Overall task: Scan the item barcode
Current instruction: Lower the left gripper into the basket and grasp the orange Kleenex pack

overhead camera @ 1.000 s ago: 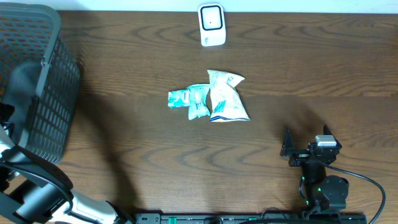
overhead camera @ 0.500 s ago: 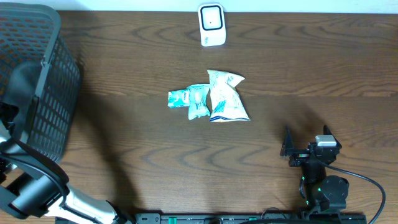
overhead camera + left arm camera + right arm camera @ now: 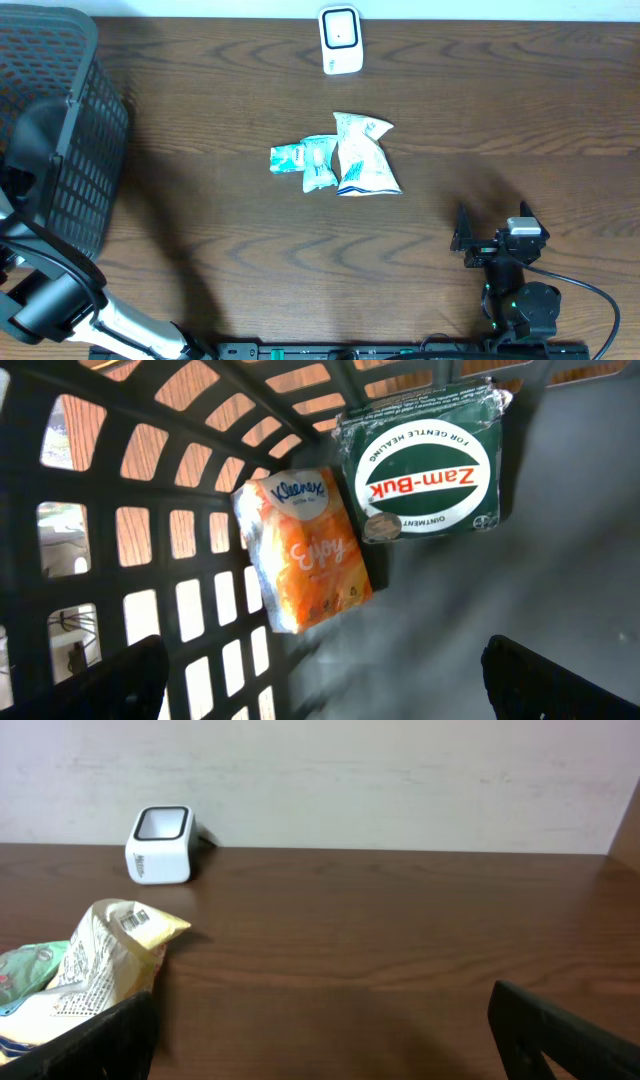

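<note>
shifting in basket (image 3: 60, 130), left end effector (image 3: 340, 690) agape, empty; right end effector (image 3: 330, 1040) same.

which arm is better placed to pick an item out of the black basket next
Left. The left gripper hangs open inside the black plastic mesh basket, above the orange Kleenex tissue pack and green Zam-Buk packet. The right gripper sits open across the dark wooden table.

Basket wall (image 3: 150, 488) close around tissue pack (image 3: 305, 550), open wood (image 3: 340, 95) between snack bags (image 3: 340, 155) and scanner (image 3: 340, 40)
</note>
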Tool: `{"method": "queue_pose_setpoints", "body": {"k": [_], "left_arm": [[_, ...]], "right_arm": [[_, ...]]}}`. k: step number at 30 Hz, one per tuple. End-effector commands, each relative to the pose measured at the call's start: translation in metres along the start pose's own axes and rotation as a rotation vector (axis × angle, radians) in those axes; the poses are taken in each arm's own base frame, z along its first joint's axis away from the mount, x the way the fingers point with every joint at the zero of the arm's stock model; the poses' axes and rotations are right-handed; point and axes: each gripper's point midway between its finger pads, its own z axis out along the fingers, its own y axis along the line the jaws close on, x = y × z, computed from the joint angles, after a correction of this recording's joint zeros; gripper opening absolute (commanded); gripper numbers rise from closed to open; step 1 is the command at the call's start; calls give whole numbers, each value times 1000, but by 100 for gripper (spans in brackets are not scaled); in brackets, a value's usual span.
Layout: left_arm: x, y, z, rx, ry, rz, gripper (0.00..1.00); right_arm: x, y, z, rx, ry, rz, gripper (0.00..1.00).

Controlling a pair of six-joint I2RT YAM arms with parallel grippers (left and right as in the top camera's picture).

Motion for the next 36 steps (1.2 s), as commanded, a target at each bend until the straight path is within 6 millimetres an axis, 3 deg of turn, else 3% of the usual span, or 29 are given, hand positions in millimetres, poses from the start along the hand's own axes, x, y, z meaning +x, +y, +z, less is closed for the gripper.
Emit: {"method": "queue_pose_setpoints", "body": {"k": [1, 11, 17, 26, 36], "left_arm": [[4, -1, 8, -16, 15, 22, 98], [-1, 3, 11, -16, 10, 4, 98], [1, 9, 26, -33, 42, -8, 98], [10, -18, 56, 67, 112, 50, 98], [19, -20, 77, 47, 153, 59, 99]], "right_arm": [[1, 0, 0, 0, 0, -8, 99], [1, 0, 0, 0, 0, -8, 99], [1, 0, 0, 0, 0, -8, 99], [1, 0, 0, 0, 0, -8, 99], [1, 0, 0, 0, 0, -8, 99]]}}
